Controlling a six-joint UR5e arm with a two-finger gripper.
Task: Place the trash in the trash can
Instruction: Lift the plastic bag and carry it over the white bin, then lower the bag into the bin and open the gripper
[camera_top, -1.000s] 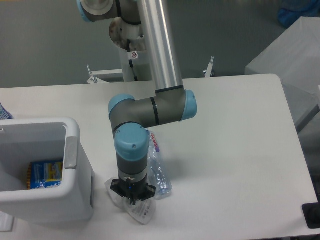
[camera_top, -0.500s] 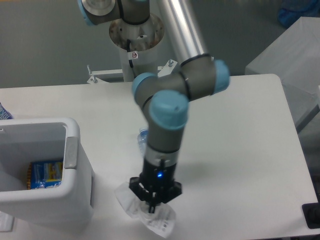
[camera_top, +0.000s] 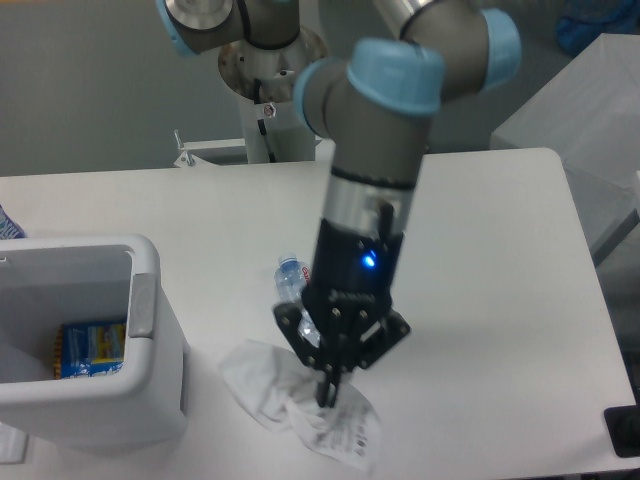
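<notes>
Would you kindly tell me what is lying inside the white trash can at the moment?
Inside the trash can lies a blue and yellow printed packet against the bottom. The near wall and rim hide the rest of the floor, so anything else there cannot be seen.

The scene is evenly and fairly brightly lit from overhead, with a cool, slightly bluish cast and low contrast. The flat white table (camera_top: 480, 260) looks washed out, with little surface texture. Soft, diffuse shadows lie under the black two-finger gripper (camera_top: 327, 395) and along the 3 o'clock side of the large white rectangular plastic bin (camera_top: 150, 330). A small blue indicator light glows on the grey wrist of the arm (camera_top: 365, 235). The picture is soft and grainy overall; printed text on the crumpled translucent-white plastic wrapper (camera_top: 300, 410) is unreadable, and the crushed clear plastic bottle (camera_top: 290, 280) blurs into the tabletop. The grey background at 12 o'clock is dimmer.
</notes>
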